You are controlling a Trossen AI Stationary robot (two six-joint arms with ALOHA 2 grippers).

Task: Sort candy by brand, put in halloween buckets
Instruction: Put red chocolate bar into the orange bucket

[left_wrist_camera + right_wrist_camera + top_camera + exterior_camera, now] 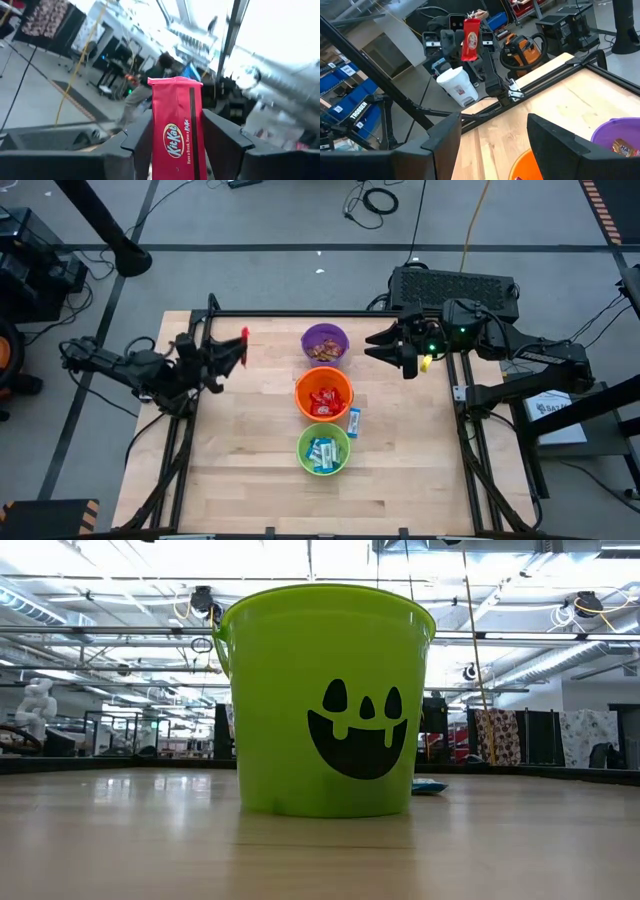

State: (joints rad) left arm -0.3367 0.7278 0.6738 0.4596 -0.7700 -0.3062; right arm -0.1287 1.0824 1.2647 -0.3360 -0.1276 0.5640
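While the right arm waits at the far right corner with its gripper (385,348) about half open and nothing in it, the left gripper (232,350) is up off the table at the far left, pinching a red candy bar (176,127) between its two fingers. The bar stands up out of the jaws, its long axis running out past the fingertips, with the printed name reading along that length; from across the table it looks upright against the room behind.

What counts next, I'd say, is where the orange bucket (324,395) lies from that hand: off to the arm's right, toward the middle of the table, between the purple bucket (324,340) and the green bucket (324,448). Red wrappers already fill the orange one, so that looks like the home for this bar. The left arm is plainly the one to carry it. One blue bar (354,420) lies just beside the orange bucket.
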